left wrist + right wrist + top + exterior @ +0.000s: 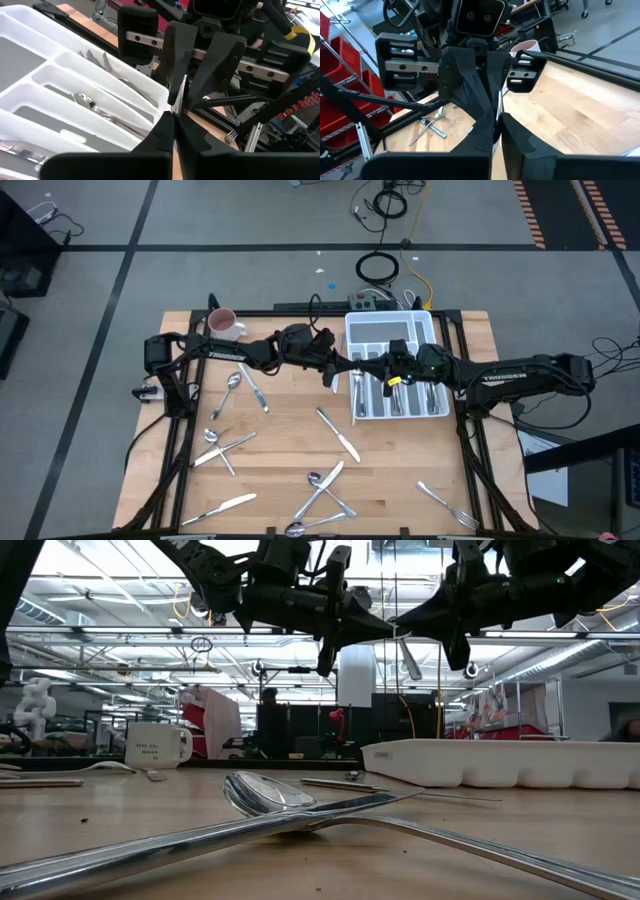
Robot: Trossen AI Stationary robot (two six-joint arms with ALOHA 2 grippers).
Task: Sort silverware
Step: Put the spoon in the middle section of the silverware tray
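The left pincer (335, 372) and the right pincer (385, 372) are seen tip to tip above the table (400, 465), raised well clear of the wood, and a handover is caught mid-air. Both pairs of fingers are pressed together, and one slim silver piece (408, 658) is pinched from both sides, each pincer being faced squarely by the other. Whether that piece is a knife or a spoon cannot be told; only a narrow rounded end is shown, hanging between the two pincers in the low view. The white tray (432, 330) is found directly beneath and behind the right pincer, with its near-left edge just beside the meeting point. Forks (95, 57) are laid in one of its slots and a spoon (82, 100) in the next. The rest of the silverware is scattered on the wood away from the pincers. A spoon and knife pair (243, 387) is placed under the left arm, behind its pincer. A single knife (338, 433) is laid just in front of the two tips. Crossed pieces (222, 445), a knife (225, 505) and a tangled cluster (320, 490) are spread farther towards the front. A fork (447, 505) is set at the front on the right pincer's side. The mug (222, 323) is parked far behind the left pincer, at the back corner.
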